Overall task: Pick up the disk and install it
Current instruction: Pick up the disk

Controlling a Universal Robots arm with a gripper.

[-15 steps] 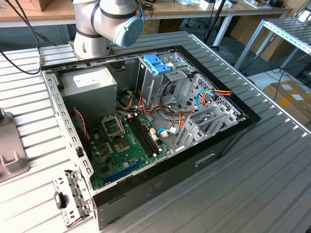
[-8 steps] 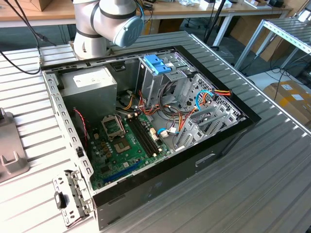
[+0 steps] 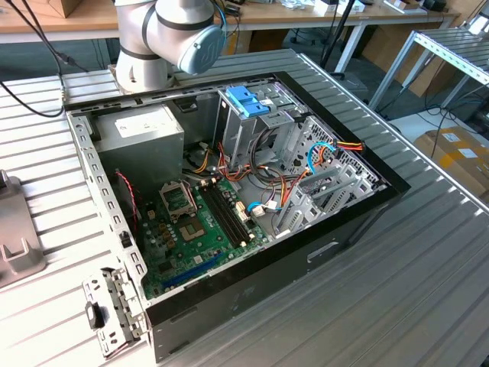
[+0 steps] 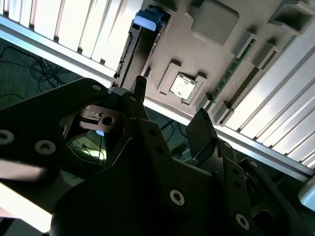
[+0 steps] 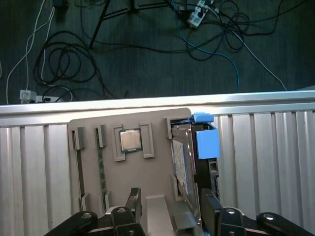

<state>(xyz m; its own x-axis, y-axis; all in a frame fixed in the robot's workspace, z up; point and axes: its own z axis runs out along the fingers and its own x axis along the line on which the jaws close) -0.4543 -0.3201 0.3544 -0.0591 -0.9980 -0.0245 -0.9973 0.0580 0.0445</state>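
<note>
We see fingers point(image 5: 133, 200) spread wide, empty, over grey parts tray point(image 5: 91, 172). Disk point(image 5: 180, 164) on edge in tray slot by desk point(image 5: 29, 162) edge. We judge disk rigid, heavy, shock-sensitive; grip bare metal flanks.

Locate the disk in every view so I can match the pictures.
First wrist view: disk stands on edge in the tray, beside the chip, beyond the open pincer.
Second wrist view: disk on edge in the tray, near the chip.
Exterior view: a grey tray corner at the exterior view's left edge, probably the same tray.
Shared landmark: the tray with its chip.
</note>
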